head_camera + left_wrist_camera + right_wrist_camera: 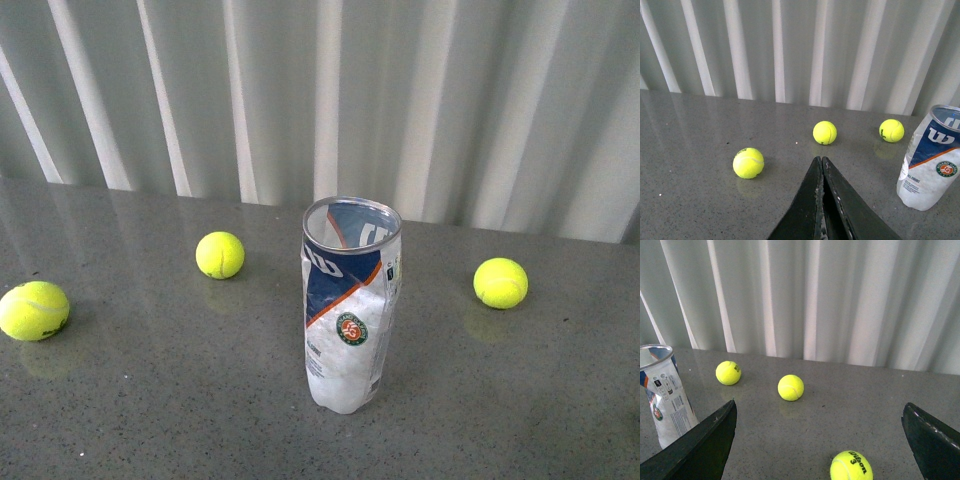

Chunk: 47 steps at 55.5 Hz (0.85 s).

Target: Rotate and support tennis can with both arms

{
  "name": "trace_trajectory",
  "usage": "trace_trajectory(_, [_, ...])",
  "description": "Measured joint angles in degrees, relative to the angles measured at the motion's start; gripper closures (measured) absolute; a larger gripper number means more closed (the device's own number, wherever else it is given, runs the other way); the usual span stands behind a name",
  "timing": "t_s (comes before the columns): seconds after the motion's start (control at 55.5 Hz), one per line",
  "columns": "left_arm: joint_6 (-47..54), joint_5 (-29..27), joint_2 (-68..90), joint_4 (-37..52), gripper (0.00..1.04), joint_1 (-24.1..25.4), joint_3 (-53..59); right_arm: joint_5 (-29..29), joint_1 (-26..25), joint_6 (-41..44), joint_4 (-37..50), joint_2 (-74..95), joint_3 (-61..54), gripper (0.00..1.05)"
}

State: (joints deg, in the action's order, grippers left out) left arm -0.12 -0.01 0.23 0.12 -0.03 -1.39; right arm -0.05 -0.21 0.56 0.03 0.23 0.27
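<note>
Front view: the Wilson tennis can point(350, 305) stands upright and open-topped on the grey table point(150, 400), three tennis balls point(220, 254) scattered around it; no arm appears. Left wrist view: the left gripper point(821, 165) has its fingers pressed together, clear of the can at its side. Right wrist view: the right gripper point(820, 412) is spread wide, the can just beside one finger point(705, 440).

Five tennis balls point(220, 254) point(34, 310) point(500, 282), grey table point(150, 400)
</note>
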Motion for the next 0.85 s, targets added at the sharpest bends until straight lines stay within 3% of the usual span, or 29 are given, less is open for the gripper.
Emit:
trace_trajectory(0.27, [0.0, 0.0, 0.0, 0.0, 0.57, 0.0, 0.0, 0.0, 0.0, 0.0, 0.0, 0.0, 0.0, 0.07])
trace_trajectory(0.54, [0.0, 0.0, 0.0, 0.0, 0.06, 0.0, 0.0, 0.0, 0.0, 0.0, 0.0, 0.0, 0.0, 0.07])
trace_trajectory(0.846, [0.0, 0.0, 0.0, 0.0, 0.07, 0.0, 0.0, 0.0, 0.0, 0.0, 0.0, 0.0, 0.0, 0.07])
